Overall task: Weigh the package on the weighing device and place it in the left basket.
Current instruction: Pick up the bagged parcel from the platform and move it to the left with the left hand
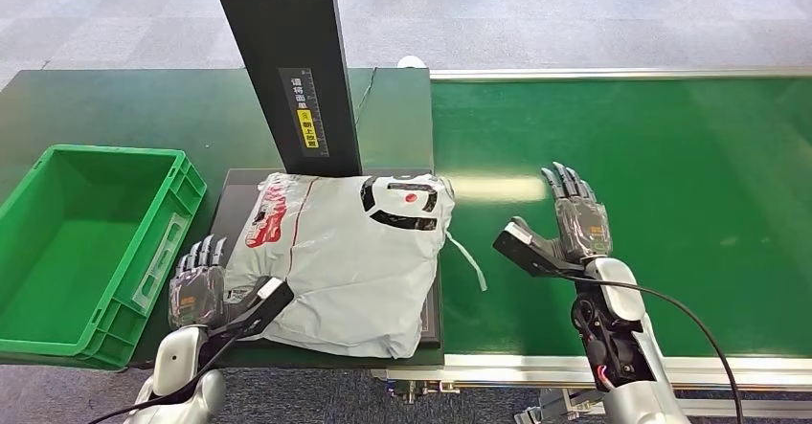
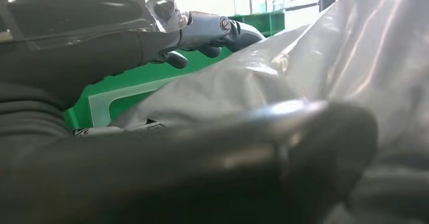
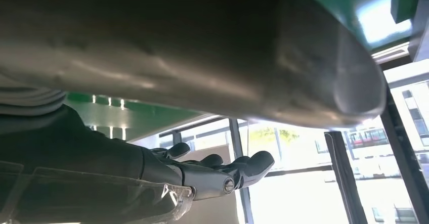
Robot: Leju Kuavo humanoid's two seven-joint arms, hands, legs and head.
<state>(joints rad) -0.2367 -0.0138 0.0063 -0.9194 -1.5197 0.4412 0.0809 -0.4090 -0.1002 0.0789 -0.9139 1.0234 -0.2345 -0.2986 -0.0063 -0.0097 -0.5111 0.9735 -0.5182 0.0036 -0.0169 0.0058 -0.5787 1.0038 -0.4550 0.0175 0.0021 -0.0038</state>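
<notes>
A grey plastic mailer package (image 1: 345, 252) with red and black print lies flat on the black weighing platform (image 1: 228, 204). My left hand (image 1: 201, 290) sits at the package's near left corner, fingers spread and upright, thumb reaching onto the bag's edge. In the left wrist view the crinkled package (image 2: 303, 72) lies close beyond the thumb of my left hand (image 2: 152, 148), with nothing gripped. My right hand (image 1: 573, 228) hovers open over the green belt, a little right of the package; its fingers (image 3: 222, 171) are spread. The green basket (image 1: 144, 280) stands left of the platform.
The scale's black column (image 1: 287, 70) rises behind the package. A green conveyor belt (image 1: 651, 175) runs to the right, with a metal rail along its near edge. A thin strip of the bag trails onto the belt. The basket's wall (image 2: 111, 97) is beside my left hand.
</notes>
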